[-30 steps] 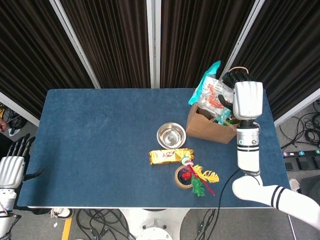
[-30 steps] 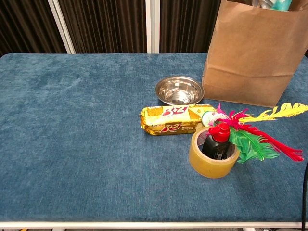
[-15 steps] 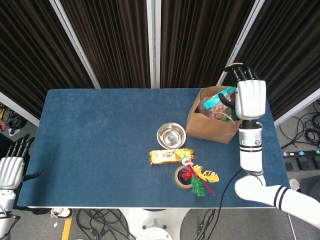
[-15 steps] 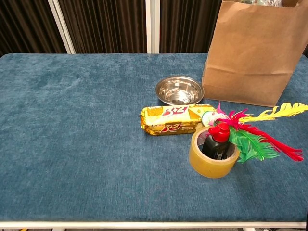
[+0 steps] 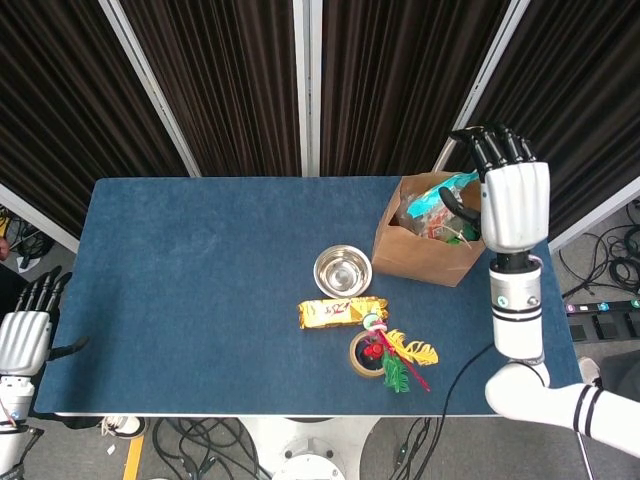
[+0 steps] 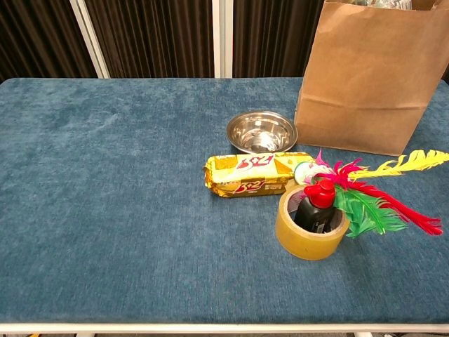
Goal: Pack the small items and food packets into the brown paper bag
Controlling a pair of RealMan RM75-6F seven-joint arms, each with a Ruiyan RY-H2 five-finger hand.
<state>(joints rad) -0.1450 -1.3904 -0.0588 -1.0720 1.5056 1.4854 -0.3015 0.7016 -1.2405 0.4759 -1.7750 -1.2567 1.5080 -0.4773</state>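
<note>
Fingers (image 5: 497, 148) of the right hand (image 5: 514, 200) spread apart, holding nothing, over the far right edge of the brown paper bag (image 5: 425, 245); teal and red food packets (image 5: 437, 212) sit inside just left of them. Left hand (image 5: 22, 335) hangs off the counter (image 5: 200, 290), fingers straight, empty.

Chest view: no fingers show. Bag (image 6: 372, 77) stands upright; steel bowl (image 6: 261, 131), yellow packet (image 6: 256, 173), tape roll (image 6: 311, 223) and feathers (image 6: 379, 193) lie before it.

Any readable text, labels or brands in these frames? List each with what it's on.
Yellow snack packet: large red-and-white lettering printed twice, stylised and upright in the chest view; I cannot read it with confidence.
Packets in the brown paper bag: print too small to read.
Tape roll, small bottle, steel bowl: no text visible.
</note>
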